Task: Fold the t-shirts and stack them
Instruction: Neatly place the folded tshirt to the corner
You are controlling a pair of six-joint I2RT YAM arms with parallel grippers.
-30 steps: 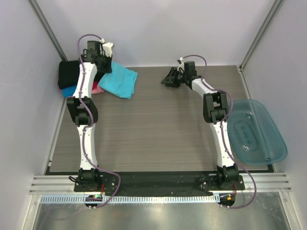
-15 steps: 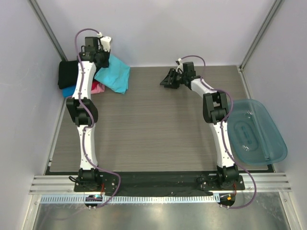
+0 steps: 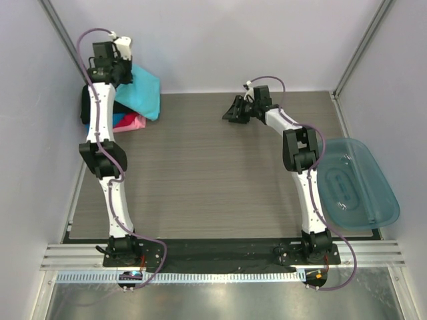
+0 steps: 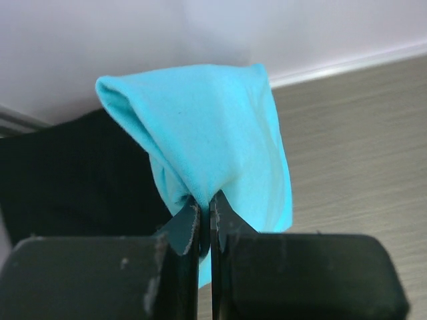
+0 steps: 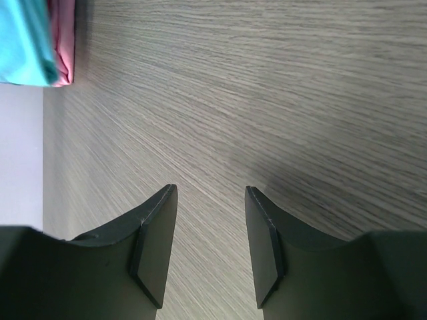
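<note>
My left gripper (image 3: 123,67) is raised at the far left corner and shut on the turquoise t-shirt (image 3: 141,90), which hangs folded from it above the stack. In the left wrist view the gripper (image 4: 205,208) pinches the turquoise t-shirt (image 4: 213,140) over the black t-shirt (image 4: 60,173). The stack shows the black t-shirt (image 3: 88,105), a blue one (image 3: 121,119) and a pink-red one (image 3: 135,123). My right gripper (image 3: 231,110) is open and empty, low over the table at the far middle. In the right wrist view the gripper (image 5: 210,220) has bare table between its fingers.
A translucent teal plastic tub (image 3: 353,183) sits at the table's right edge. White walls stand close behind and left of the stack. The right wrist view shows the turquoise t-shirt (image 5: 23,40) and the pink-red one (image 5: 63,40) at far left.
My left gripper has lifted the turquoise t-shirt up and to the left, from beside the stack to above it. The right arm has barely moved.
</note>
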